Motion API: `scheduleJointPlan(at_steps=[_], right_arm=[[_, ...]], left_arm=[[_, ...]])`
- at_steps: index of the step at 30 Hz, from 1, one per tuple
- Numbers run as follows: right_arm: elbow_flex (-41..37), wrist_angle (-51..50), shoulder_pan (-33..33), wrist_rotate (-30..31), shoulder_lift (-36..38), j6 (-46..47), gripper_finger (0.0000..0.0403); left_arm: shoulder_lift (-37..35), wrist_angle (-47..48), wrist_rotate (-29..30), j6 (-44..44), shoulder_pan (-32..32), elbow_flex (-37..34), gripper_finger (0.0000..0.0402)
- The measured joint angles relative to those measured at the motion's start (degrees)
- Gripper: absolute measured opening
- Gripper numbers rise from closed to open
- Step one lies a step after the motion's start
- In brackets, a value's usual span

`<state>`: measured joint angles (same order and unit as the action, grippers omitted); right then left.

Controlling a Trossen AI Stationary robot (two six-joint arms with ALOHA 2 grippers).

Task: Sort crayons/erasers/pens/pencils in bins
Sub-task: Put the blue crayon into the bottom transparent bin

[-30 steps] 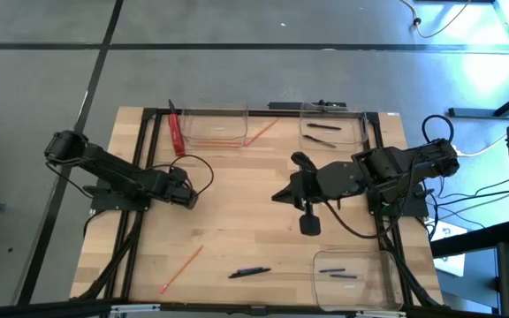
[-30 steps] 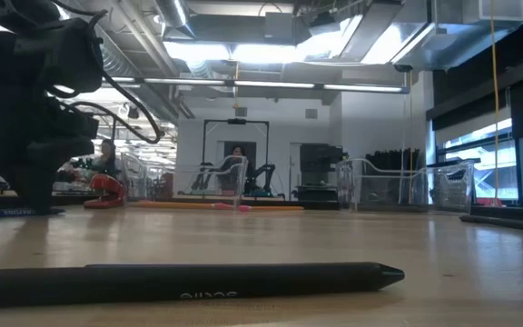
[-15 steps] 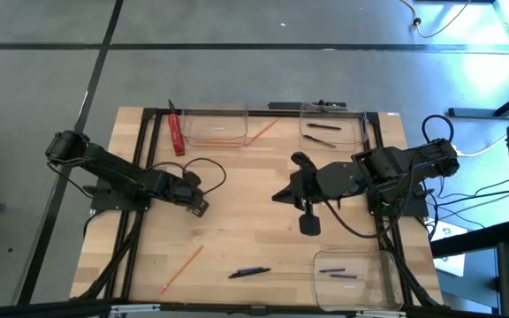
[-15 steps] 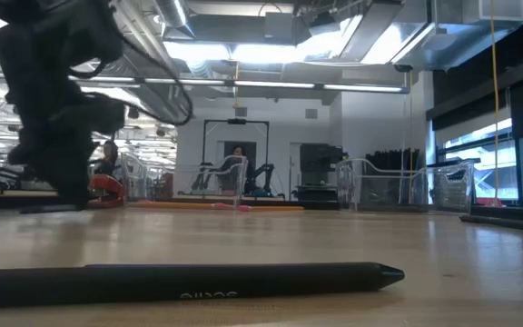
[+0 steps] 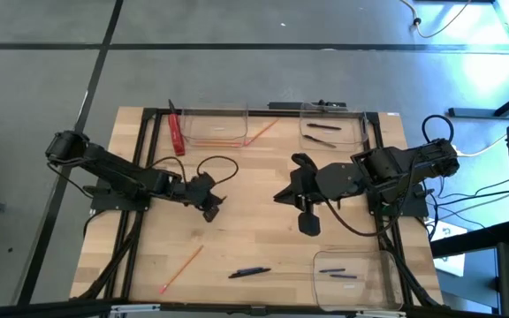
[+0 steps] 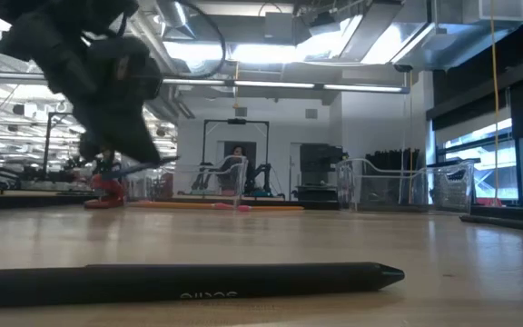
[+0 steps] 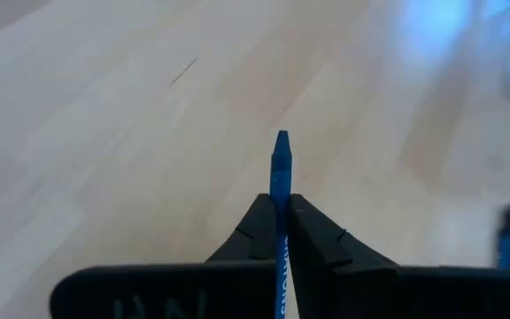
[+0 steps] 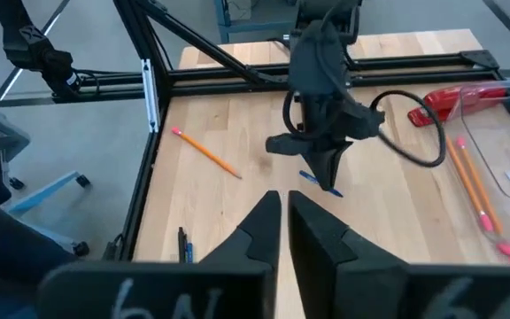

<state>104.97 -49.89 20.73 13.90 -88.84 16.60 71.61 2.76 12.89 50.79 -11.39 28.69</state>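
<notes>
My left gripper (image 5: 210, 210) hangs over the middle-left of the table, shut on a blue crayon (image 7: 280, 168). The crayon also shows under that gripper in the right wrist view (image 8: 319, 182) and in the low view (image 6: 148, 164). My right gripper (image 5: 278, 196) waits high over the table's middle right, shut with nothing in it (image 8: 282, 217). Three clear bins stand on the table: two at the far edge (image 5: 203, 117) (image 5: 358, 129) and one at the near right (image 5: 383, 265). An orange pencil (image 5: 182, 268) and a dark pen (image 5: 248, 271) lie flat near the front edge. My left gripper pinches the blue crayon's shaft (image 7: 280, 204) between its two fingers. The crayon runs along the fingers, and its pointed tip (image 7: 281, 137) sticks out past them. The fingers slant down over the table. The crayon hangs clear of the wood.
Pencils (image 5: 259, 132) lie in the far middle bin, pens in the far right bin (image 5: 322, 132) and blue crayons in the near right bin (image 5: 337, 272). A red bar (image 5: 176, 132) lies by the far left corner. A black frame (image 5: 148, 132) edges the table.
My left gripper has gone toward the table's right edge and up, tipping from pointing steeply down to a slant. The blue crayon, which lay on the wood under it, has come up with it and hangs clear.
</notes>
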Motion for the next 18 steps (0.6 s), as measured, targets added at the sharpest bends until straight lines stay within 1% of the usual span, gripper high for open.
scheduleJointPlan(at_steps=[5,8,11,14,18], right_arm=[[-0.4,-0.5,0.0,0.3,0.0,-0.1,0.0078],[-0.4,-2.8,0.0,2.4,-0.2,1.4,0.0114],[-0.4,-5.3,-0.7,2.8,-0.9,2.8,0.0141],[-0.4,-6.0,-1.2,2.7,-2.1,2.3,0.0153],[-0.4,-6.0,-1.6,1.0,-4.7,-1.9,0.0156]], left_arm=[[0.0,-7.6,-2.2,-3.5,1.4,0.0,0.0000],[0.0,-12.4,-4.1,-6.5,2.1,0.0,0.0000],[0.0,-18.3,-7.8,-11.8,2.4,0.0,0.0000],[-0.1,-23.2,-10.1,-15.2,2.4,0.1,0.0000],[-0.1,-25.5,-10.3,-15.7,2.4,0.1,0.0000]])
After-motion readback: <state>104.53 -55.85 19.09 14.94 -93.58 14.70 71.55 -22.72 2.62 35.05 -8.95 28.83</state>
